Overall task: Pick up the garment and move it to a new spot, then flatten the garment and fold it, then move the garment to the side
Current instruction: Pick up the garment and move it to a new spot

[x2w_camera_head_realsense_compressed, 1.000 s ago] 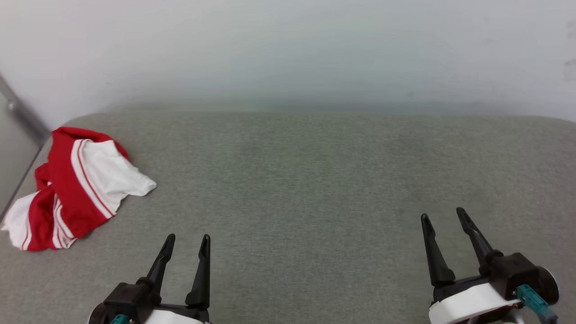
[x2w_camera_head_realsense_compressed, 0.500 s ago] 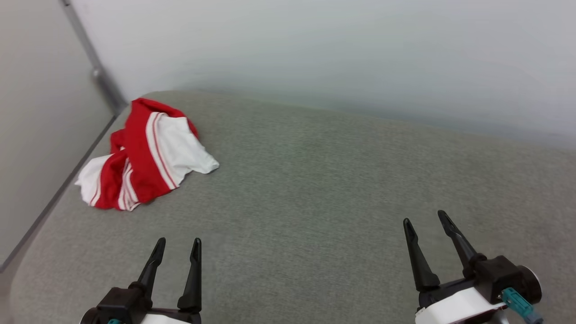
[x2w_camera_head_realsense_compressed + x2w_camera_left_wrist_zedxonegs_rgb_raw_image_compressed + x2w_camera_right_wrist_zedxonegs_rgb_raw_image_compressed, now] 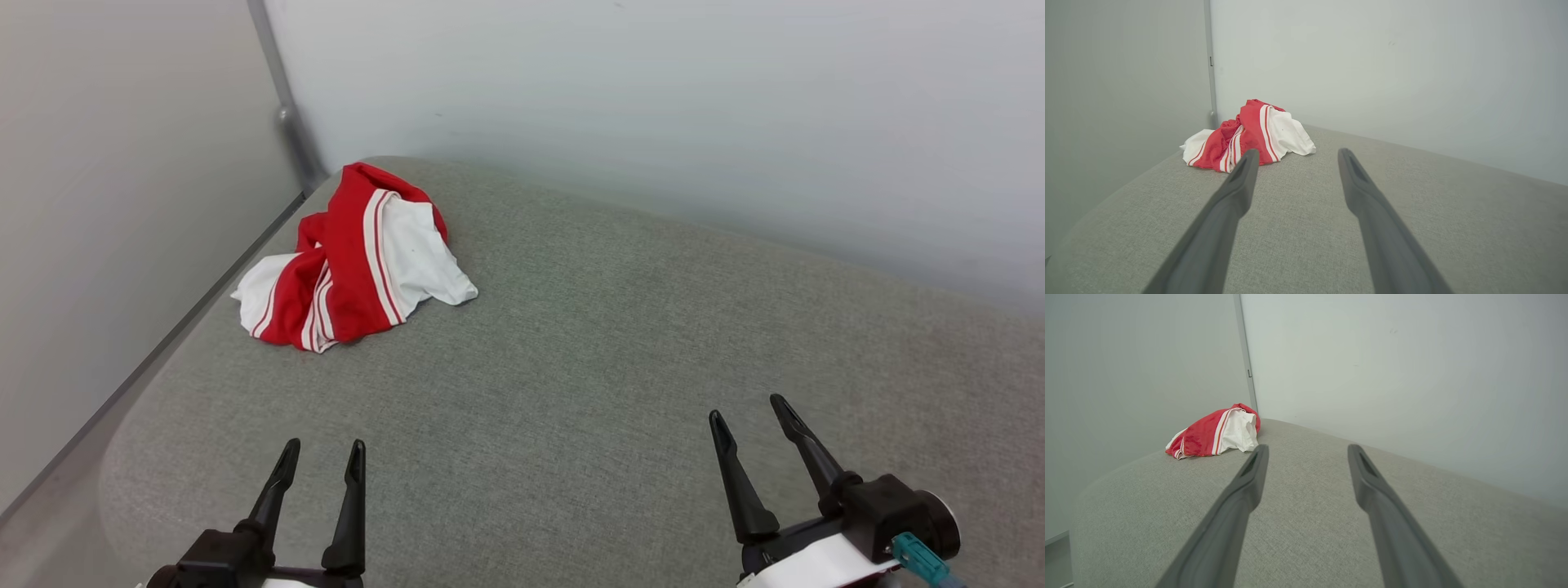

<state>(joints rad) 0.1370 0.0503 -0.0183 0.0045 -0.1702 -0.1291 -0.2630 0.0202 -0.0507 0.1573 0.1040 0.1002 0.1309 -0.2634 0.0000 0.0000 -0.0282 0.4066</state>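
Down at the near edge of the pad (image 3: 588, 351), my left claw (image 3: 324, 447) hangs well above the grey weave. Its two fingers are parted a moderate way with nothing between them. My right claw (image 3: 747, 408), well apart on the other side, is spread equally wide and is just as empty. Both point up the pad toward the far wall (image 3: 653, 122).

Beyond the fingertips lies bare grey cloth, and then the shirt (image 3: 359, 261). It sits bunched in a loose heap at the far left corner, close to the pad's left edge and near the thin metal post (image 3: 282, 98) where the wall meets the side panel (image 3: 122, 163). It is ahead of my left claw and a little to its left, well out of reach of both. A red fold with white stripe trim rides on top, a white sleeve spills right onto the open pad, and another white patch shows at the near left. Any print is hidden in the folds.

I judge it light, limp and not fragile. It should sag and fall open when lifted, and its trailing parts may drag on the weave. The best hold looks to be the raised red ridge at the top, where layers stand clear of the pad and my fingers can close round a fold. Pinching the white sleeve tip would likely draw out the sleeve alone. My left claw is the nearer one for it.
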